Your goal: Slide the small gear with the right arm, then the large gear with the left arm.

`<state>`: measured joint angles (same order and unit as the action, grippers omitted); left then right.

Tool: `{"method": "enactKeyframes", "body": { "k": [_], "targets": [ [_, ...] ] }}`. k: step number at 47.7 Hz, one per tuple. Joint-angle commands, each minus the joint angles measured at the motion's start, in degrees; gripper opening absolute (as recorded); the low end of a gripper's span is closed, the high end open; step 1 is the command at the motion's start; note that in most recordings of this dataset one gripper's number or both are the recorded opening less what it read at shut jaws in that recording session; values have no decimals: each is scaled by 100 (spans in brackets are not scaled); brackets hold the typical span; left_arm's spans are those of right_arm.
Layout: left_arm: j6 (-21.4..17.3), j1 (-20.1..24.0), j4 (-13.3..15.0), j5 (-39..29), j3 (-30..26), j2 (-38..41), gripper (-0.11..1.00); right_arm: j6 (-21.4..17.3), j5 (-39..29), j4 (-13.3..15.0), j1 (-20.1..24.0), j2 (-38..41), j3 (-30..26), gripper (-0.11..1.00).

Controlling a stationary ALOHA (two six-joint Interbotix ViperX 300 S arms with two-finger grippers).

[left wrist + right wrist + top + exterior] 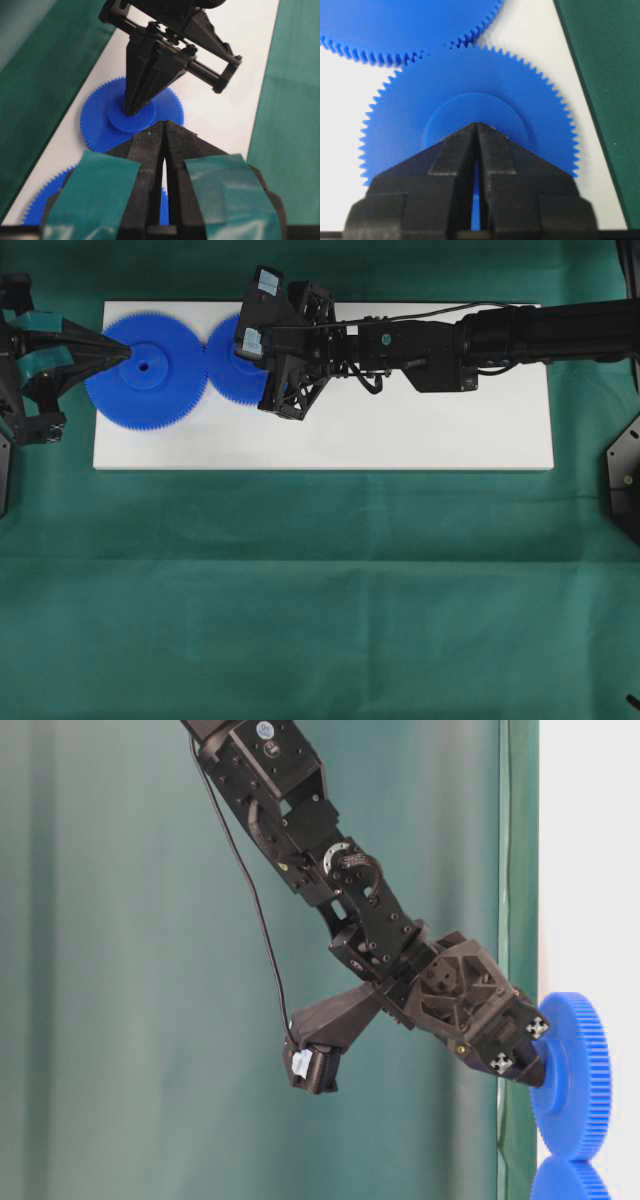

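At the far left of the overhead view, my left gripper (125, 353) has its teal-taped fingers pressed together into one point. The tip hovers above the big gear (146, 370), just left of its centre hole. It grips nothing.

The big gear lies flat on the left end of the white board (400, 435). Its left rim sticks out slightly past the board's left edge, over the green cloth (320, 590).

Just right of it lies the small gear (232, 368), also flat on the board. Their teeth mesh where the rims meet.

My right gripper (477, 125) reaches in from the right. Its fingers are closed to a point, holding nothing, with the tip planted on the small gear's raised hub (470, 112).

I judge both gears to be light, stiff, smooth plastic that should glide easily on the board. A pinch seems needless: pressing down on the hub or in the centre hole should carry them along. The fine teeth look like the fragile part, and since they are meshed, moving one gear may turn or drag the other.

To the right of the gears the board is bare and open. The far edge runs close behind the gears, and the left edge is already overhung.
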<state>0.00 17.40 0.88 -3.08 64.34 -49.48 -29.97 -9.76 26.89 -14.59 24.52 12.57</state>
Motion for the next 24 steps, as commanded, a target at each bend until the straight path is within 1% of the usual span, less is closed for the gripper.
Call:
{"method": "enactKeyframes", "body": {
  "k": [1,5,14,20,24],
  "targets": [
    [9,-9,9,18,-62,26,0,9,-35,35,35,-35,-18,50],
    [18,-9,9,18,-62,26,0,9,-70,44,0,-35,-9,50],
    [79,-9,9,18,-44,26,0,9,-413,44,-158,-62,105,50],
    [79,-9,9,18,-53,26,0,-9,-571,44,-299,-202,387,50],
    [79,-9,9,18,-53,26,0,-35,-589,44,-413,-396,703,50]
  ]
}}
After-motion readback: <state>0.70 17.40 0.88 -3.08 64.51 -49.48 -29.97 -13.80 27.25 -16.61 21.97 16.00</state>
